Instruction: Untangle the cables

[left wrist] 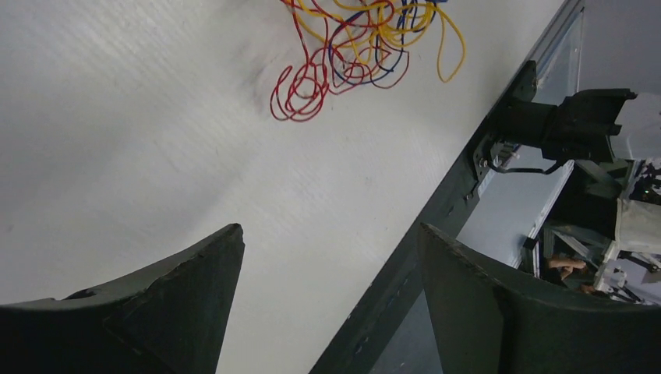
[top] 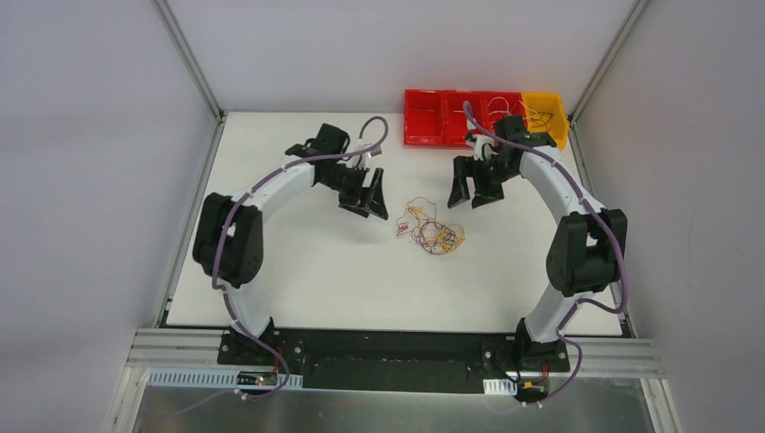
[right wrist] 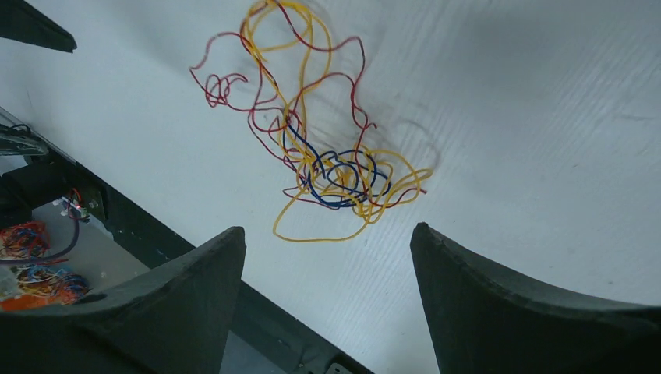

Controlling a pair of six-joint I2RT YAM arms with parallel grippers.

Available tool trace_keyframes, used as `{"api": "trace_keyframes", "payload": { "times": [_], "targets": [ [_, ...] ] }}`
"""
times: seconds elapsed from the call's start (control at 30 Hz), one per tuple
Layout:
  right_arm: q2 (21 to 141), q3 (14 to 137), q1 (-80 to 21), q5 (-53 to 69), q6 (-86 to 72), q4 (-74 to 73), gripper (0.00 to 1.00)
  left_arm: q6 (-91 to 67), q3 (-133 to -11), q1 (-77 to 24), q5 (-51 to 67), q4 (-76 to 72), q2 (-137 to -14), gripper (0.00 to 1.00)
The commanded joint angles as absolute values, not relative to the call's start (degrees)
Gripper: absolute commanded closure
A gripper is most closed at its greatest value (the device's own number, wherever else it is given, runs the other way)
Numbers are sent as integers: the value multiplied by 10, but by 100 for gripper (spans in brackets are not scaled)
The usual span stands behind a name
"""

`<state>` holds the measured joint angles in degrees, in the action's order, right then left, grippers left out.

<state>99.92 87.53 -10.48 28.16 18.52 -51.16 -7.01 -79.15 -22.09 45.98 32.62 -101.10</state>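
Top external view: cable clump at mid-counter, both grippers standing off, untangling not begun.
Left gripper: jaws apart, empty, above the counter left of centre, near the clump. Cables: red, yellow and blue strands in one knotted heap at the counter's middle. Right gripper: jaws apart, empty, near the clump on its far-edge side. Red tray, yellow bin: far right corner. Progress, by judgement: no strand separated; all sorting is left.
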Motion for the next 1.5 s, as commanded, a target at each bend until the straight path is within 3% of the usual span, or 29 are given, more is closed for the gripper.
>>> {"api": "trace_keyframes", "payload": {
  "times": [0.0,0.17,0.27,0.33,0.47,0.5,0.63,0.73,1.1,1.47],
  "targets": [
    [990,807,-117,297,122,-469,19,-124,-832,-253,476,257,-1088,19],
    [1022,756,-143,275,94,-401,19,-173,-856,-284,480,190,-1164,17],
    [1051,747,-155,257,76,-371,21,-194,-862,-293,468,163,-1198,25],
    [1068,740,-160,244,73,-360,27,-207,-868,-292,459,153,-1218,43],
    [1082,727,-162,215,80,-362,44,-209,-861,-283,471,148,-1206,96],
    [1080,721,-162,200,86,-361,50,-208,-851,-274,473,148,-1187,100],
    [1067,700,-162,142,110,-359,82,-195,-785,-217,470,147,-1050,100],
    [1062,685,-162,106,135,-366,99,-180,-747,-148,467,167,-951,100],
    [1055,640,-126,35,214,-380,100,-122,-854,104,467,272,-767,100],
    [1057,628,-138,13,237,-385,100,-135,-1046,165,432,276,-798,100]
  ]
}}
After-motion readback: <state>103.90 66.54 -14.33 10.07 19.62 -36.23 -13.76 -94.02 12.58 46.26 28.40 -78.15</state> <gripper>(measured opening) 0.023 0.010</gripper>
